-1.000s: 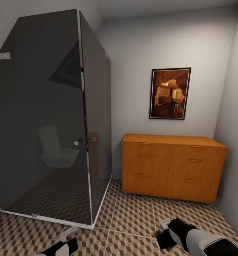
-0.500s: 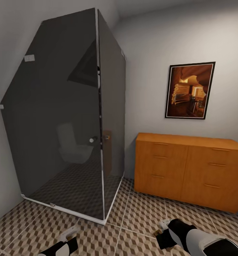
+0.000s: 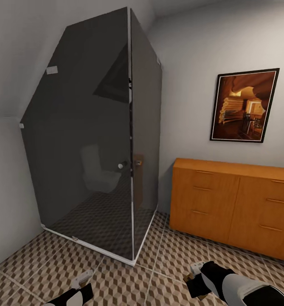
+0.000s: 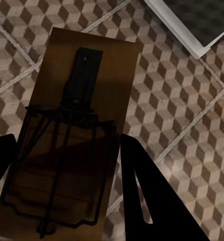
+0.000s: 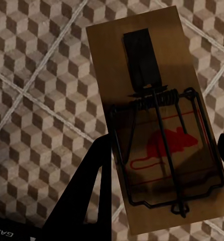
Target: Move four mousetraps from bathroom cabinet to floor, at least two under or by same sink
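Nearest the camera in the head view, the left gripper [image 3: 83,284] pokes in at the bottom edge, left of centre, and the right gripper [image 3: 195,278] sits at the bottom right, both low over the bathroom floor [image 3: 158,267] with its brown, beige and white cube tiles. From up there the held things are barely legible, only a sliver of brown by the right fingers. The wrist cameras fill in the rest: the left wrist view shows a mousetrap [image 4: 74,135] clamped between two dark fingers [image 4: 149,196], its wooden board in shadow, the dark wire frame and flat black tab plain against it, the tiles below and a white-edged corner of the shower base [image 4: 192,30] beyond. The right wrist view shows a second mousetrap [image 5: 159,120], better lit, gripped the same way between the fingers [image 5: 87,191], with a red mouse drawing printed under the wire bar, a mark that cannot be made out on the left one. Further off in the head view, a tall dark-glass shower enclosure [image 3: 95,140] stands at the left, a pale toilet shape faintly seen in its glass. At the far right the orange-brown cabinet [image 3: 235,204] stands against the grey wall, its drawers all shut, and a framed picture [image 3: 243,105] hangs above it.
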{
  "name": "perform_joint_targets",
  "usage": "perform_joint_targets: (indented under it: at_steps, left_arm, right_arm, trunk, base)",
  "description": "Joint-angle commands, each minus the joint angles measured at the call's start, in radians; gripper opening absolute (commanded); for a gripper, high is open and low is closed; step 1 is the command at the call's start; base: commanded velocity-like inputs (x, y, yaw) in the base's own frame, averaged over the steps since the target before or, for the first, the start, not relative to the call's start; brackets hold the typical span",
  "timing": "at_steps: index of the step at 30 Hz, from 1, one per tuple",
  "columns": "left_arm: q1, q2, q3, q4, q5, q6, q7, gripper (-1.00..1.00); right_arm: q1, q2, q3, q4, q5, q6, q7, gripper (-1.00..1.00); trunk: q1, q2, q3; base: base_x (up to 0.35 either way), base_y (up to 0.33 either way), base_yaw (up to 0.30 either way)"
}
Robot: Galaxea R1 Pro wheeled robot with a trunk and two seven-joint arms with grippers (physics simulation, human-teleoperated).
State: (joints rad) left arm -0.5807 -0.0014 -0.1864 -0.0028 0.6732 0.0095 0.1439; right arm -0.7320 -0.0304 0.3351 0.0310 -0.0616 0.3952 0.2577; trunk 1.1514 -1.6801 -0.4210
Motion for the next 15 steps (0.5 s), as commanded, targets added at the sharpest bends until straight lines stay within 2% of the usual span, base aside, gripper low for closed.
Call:
perform_joint_targets:
  at_steps: [1, 7, 15]
  left_arm:
    - [-0.001, 0.000, -0.008, 0.000, 0.005, 0.001, 0.002, -1.00]
    - [-0.001, 0.000, -0.008, 0.000, 0.005, 0.001, 0.002, -1.00]
    - [-0.001, 0.000, -0.008, 0.000, 0.005, 0.001, 0.002, -1.00]
  right_arm:
    - [-0.001, 0.000, 0.009, 0.002, -0.009, 0.003, 0.006, -1.00]
    - [-0.001, 0.000, 0.009, 0.001, -0.009, 0.006, 0.005, -1.00]
    - [-0.001, 0.000, 0.009, 0.002, -0.009, 0.004, 0.005, -1.00]
  trunk:
    - [0.000, -0.001, -0.001]
    - [0.000, -0.001, -0.002]
    - [0.000, -0.001, -0.011]
  base:
    - [0.000, 0.000, 0.018]
    - [0.000, 0.000, 0.027]
    - [0.000, 0.000, 0.156]
